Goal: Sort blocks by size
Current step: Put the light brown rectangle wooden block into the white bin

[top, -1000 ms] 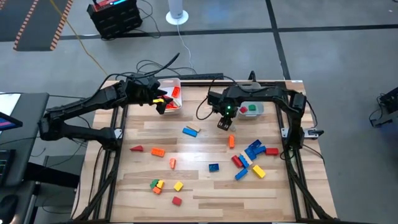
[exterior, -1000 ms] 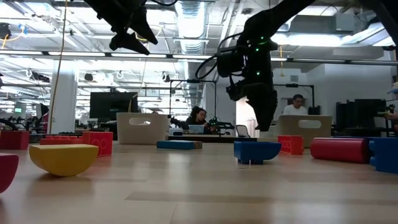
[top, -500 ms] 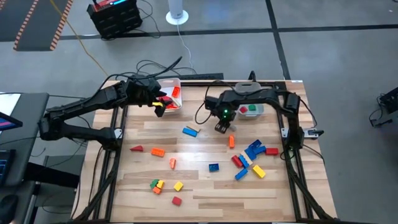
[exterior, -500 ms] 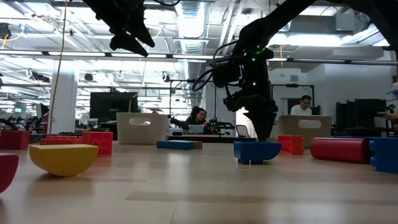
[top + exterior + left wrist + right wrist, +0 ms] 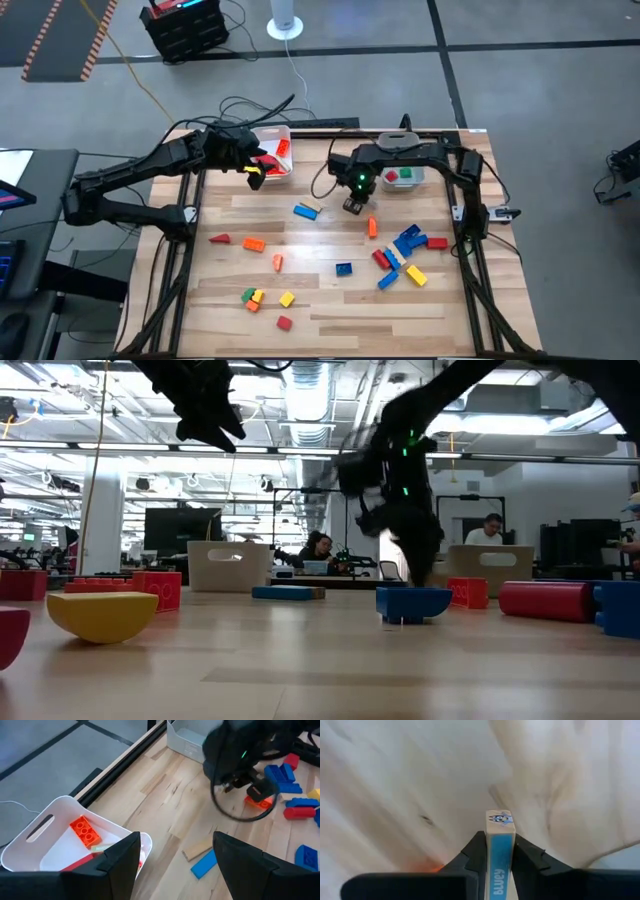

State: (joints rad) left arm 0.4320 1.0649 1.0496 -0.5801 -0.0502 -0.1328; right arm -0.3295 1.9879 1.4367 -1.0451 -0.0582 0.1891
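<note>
Nearest, along the front of the surface (image 5: 330, 310): loose blocks such as a yellow block (image 5: 287, 299) and a red block (image 5: 284, 322), well apart from both arms. No danger there for now.

Farther in, above the middle: right claw (image 5: 353, 205) clenched on a thin blue piece (image 5: 499, 827) with a tan end and a cartoon dog face. Pinched only by its flat sides, standing on edge. Could slip or twist out on a fast swing. Could then fall back among the loose ones and mix things up. Could also bump the orange block (image 5: 372, 227) or the blue-and-tan pair (image 5: 306, 211) lying close by, with a low sweep. Could end up in the wrong bin too, with no clear look at its length.

At the back: left claw (image 5: 256, 168) spread wide, gripping nothing, hanging over the white bin (image 5: 30, 840) with an orange brick (image 5: 85, 831) inside. Could knock that bin on a careless drop down. Second bin (image 5: 425, 172) at the back too, beside the right arm.

Hard to see: most of the thin blue piece, tucked between the fingers, so no telling long from short. Right arm smeared in the low view and in the left wrist view. Part of the white bin's inside cut off behind the left fingers. Far off past the surface, people at desks, tiny.
</note>
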